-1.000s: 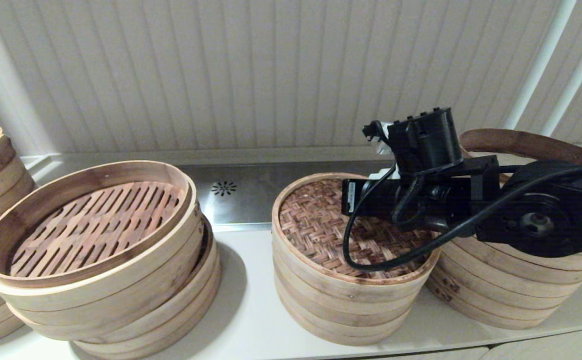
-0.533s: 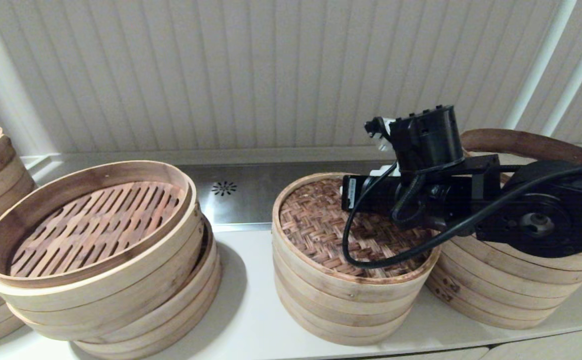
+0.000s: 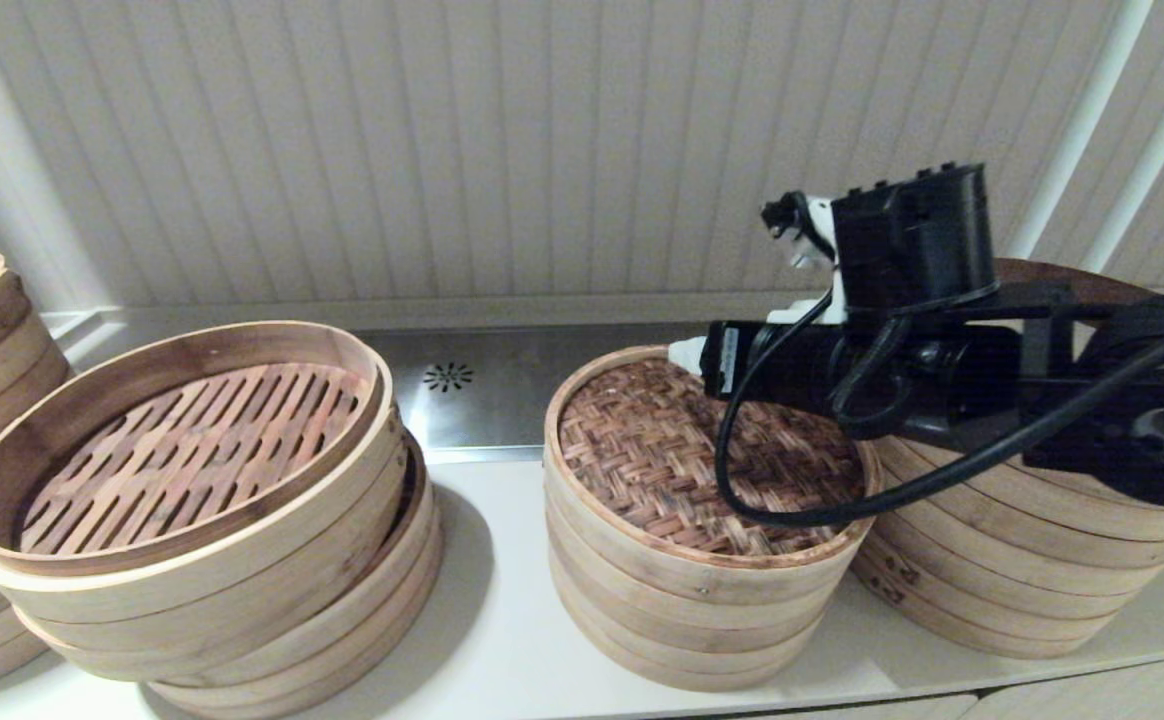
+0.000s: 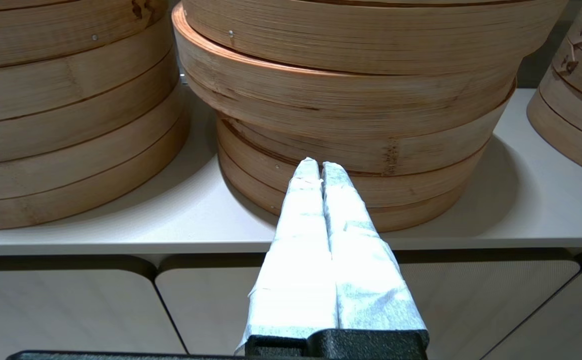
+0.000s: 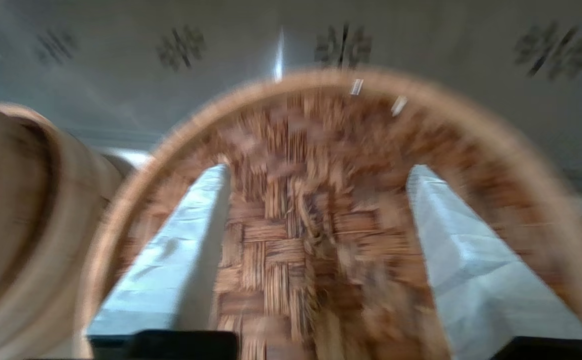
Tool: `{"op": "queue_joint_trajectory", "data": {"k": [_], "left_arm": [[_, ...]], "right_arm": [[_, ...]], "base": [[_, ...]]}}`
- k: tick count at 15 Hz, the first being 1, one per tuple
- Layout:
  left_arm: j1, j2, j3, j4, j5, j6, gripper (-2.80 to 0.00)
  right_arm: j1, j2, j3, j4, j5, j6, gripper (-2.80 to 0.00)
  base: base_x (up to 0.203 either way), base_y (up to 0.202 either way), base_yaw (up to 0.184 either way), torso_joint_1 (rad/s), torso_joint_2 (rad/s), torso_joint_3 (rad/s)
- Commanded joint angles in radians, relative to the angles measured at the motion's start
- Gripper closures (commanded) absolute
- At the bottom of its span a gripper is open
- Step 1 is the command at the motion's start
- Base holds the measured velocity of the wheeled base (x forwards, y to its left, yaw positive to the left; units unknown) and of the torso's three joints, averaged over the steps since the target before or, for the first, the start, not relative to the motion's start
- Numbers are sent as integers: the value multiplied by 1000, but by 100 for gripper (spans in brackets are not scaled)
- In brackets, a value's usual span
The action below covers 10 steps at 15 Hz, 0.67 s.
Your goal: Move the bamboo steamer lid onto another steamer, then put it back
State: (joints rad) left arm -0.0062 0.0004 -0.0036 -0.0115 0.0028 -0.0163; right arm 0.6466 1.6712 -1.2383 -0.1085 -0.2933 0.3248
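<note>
A round, shallow bamboo steamer lid [image 3: 702,455] with a pale band rim and a flat top of dark brown herringbone-woven strips sits on the short, three-band pale bamboo steamer [image 3: 687,605] at the middle of the off-white counter [image 3: 502,620]. The weave shows reddish-brown and tan strips crossing in small blocks, ringed by a thin, darker inner edge. In the right wrist view the same weave [image 5: 311,240] fills the frame beneath the right gripper [image 5: 318,175], whose two white-wrapped fingers [image 5: 471,260] are spread wide with nothing between them, poised over the lid's top. From the head camera, the right arm's black wrist and looping cable [image 3: 842,500] reach across from the right, above the lid's far right edge.

Just beside the lidded steamer, touching or nearly so, stands the tall, wide stack of pale bamboo bands with a dark brown top rim [image 3: 1002,570], dark stitch marks low on its side; the arm hides much of its top. On the robot's left rests a wide open bamboo basket with a slatted wooden floor [image 3: 182,450], stacked slightly askew on other bands.

The left gripper [image 4: 321,167], its white-wrapped fingers pressed together and empty, hangs low in front of the counter edge, facing the base of that basket stack.
</note>
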Motion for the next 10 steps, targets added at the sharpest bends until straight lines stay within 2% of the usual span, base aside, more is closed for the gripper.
{"op": "queue_joint_trajectory", "data": {"k": [1, 2, 3, 5, 7, 10], "left_arm": [[0, 1, -1, -1, 0, -1, 0], [0, 0, 0, -1, 0, -1, 0], [0, 0, 0, -1, 0, -1, 0], [0, 0, 0, -1, 0, -1, 0], [0, 1, 0, -1, 0, -1, 0], [0, 1, 0, 1, 0, -1, 0]], "right_arm": [[-2, -139, -12, 4, -3, -23, -280], [-6, -188, -26, 20, -4, -36, -280], [-19, -241, -49, 61, -5, -50, 0], [-82, -334, -89, 123, -7, -94, 0], [-186, -410, -123, 156, -7, -165, 0], [-332, -515, -206, 298, -4, -226, 0]], "base": [[0, 0, 0, 0, 0, 0], [0, 0, 0, 0, 0, 0], [0, 0, 0, 0, 0, 0], [0, 0, 0, 0, 0, 0], [0, 0, 0, 0, 0, 0], [0, 0, 0, 0, 0, 0]]}}
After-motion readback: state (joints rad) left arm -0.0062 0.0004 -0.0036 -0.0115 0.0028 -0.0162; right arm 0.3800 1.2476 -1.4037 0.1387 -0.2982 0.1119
